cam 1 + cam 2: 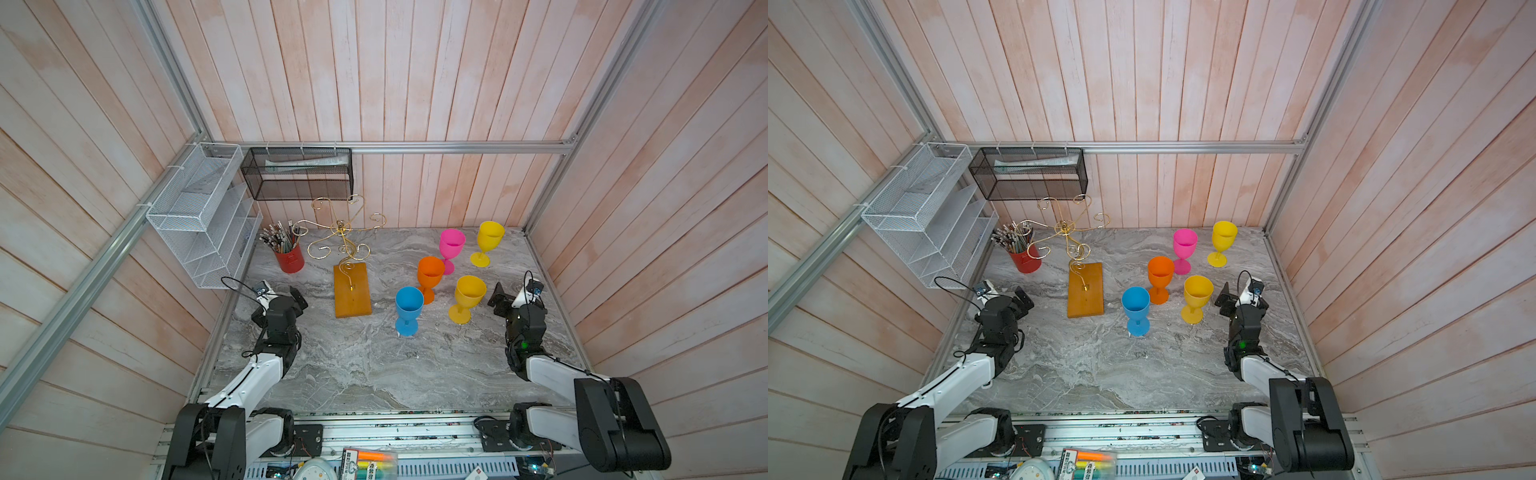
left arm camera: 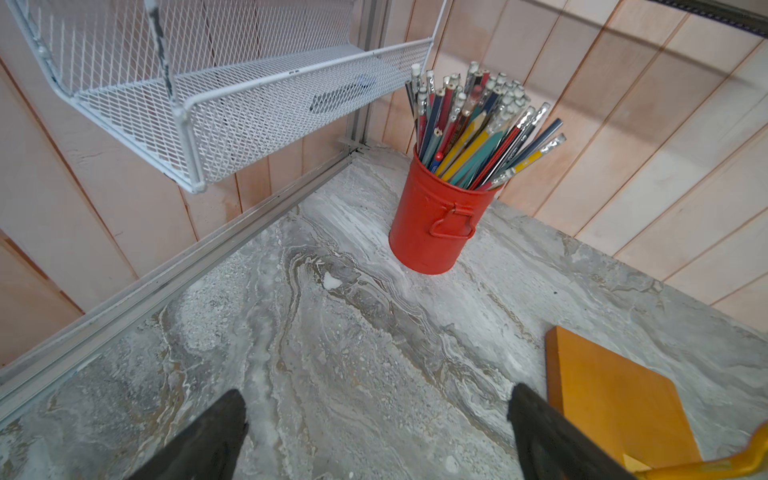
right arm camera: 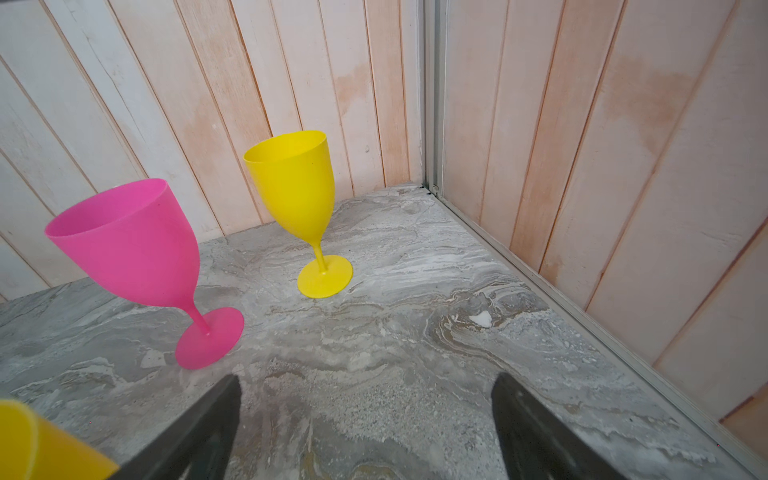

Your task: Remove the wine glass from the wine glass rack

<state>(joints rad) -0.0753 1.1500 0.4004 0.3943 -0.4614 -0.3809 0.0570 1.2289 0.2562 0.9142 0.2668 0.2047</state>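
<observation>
Wine glass rack (image 1: 352,293) bare at mid-frame, five wine glasses (image 1: 431,272) on the worktop (image 1: 353,365); left pincer (image 2: 376,397) and right pincer (image 3: 368,380) released, empty. Task apparently finished; only withdrawal remains.

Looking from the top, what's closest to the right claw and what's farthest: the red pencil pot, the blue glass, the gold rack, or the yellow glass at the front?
1. front yellow glass: just beside the right claw.
2. blue glass: middle of the table.
3. wine glass rack: left of the middle.
4. red pencil pot: far left, near the back wall.
</observation>
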